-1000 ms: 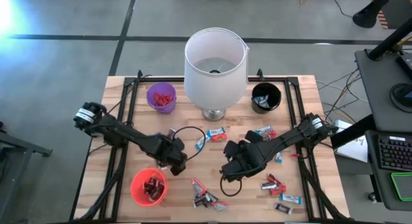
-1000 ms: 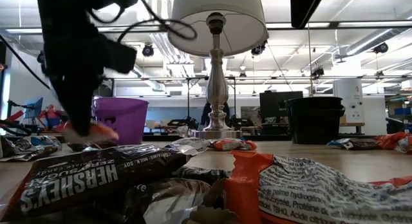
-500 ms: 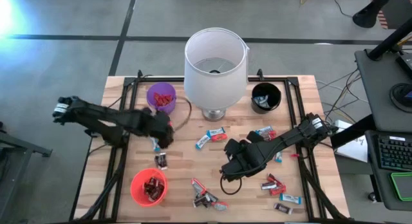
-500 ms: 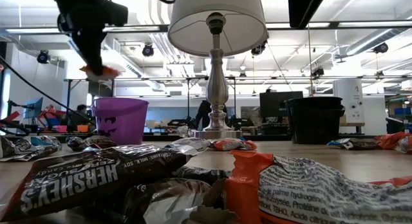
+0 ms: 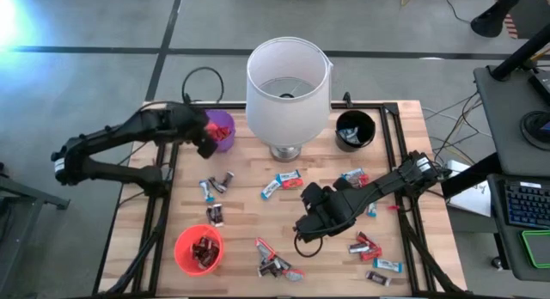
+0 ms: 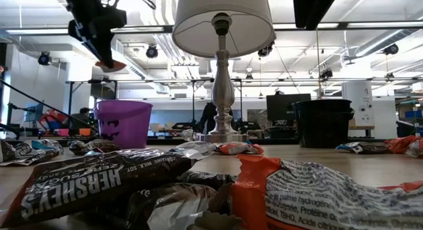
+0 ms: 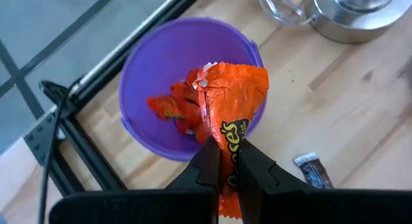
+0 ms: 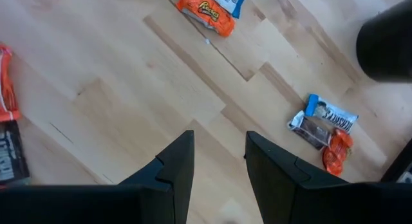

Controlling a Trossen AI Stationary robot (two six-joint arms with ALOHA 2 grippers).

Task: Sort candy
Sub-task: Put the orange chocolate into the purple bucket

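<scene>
My left gripper (image 5: 206, 146) hangs above the table at the near rim of the purple cup (image 5: 220, 127) and is shut on an orange-wrapped candy (image 7: 235, 98). The low view shows this gripper (image 6: 104, 57) high over the cup (image 6: 123, 123). Inside the cup (image 7: 187, 23) lie red and orange candies (image 7: 168, 108). My right gripper (image 5: 311, 223) hovers open over bare wood right of centre, nothing between its fingers (image 8: 174, 159). Loose candies (image 5: 279, 180) lie scattered over the table. My left gripper pinches the orange candy between its two fingers (image 7: 205, 165), on the wrapper just below its yellow lettering (image 7: 230, 141). The fingers slant down from the table's near left. The wrapper's crimped free end (image 7: 212, 73) sticks out past the fingertips over the cup, lifted clear.
A lamp with a white shade (image 5: 288, 80) stands at the far middle, a black cup (image 5: 354, 129) to its right, and a red cup (image 5: 198, 249) with dark candies at the near left. More candies (image 5: 371, 247) lie near the right edge, and wrappers (image 6: 99, 180) crowd the low view's foreground.
My left gripper has risen from the table beside the red cup and swung toward the far edge and a little left, up to the purple cup. It carries the orange candy, now lifted clear of the table. My right gripper has stayed in place.
</scene>
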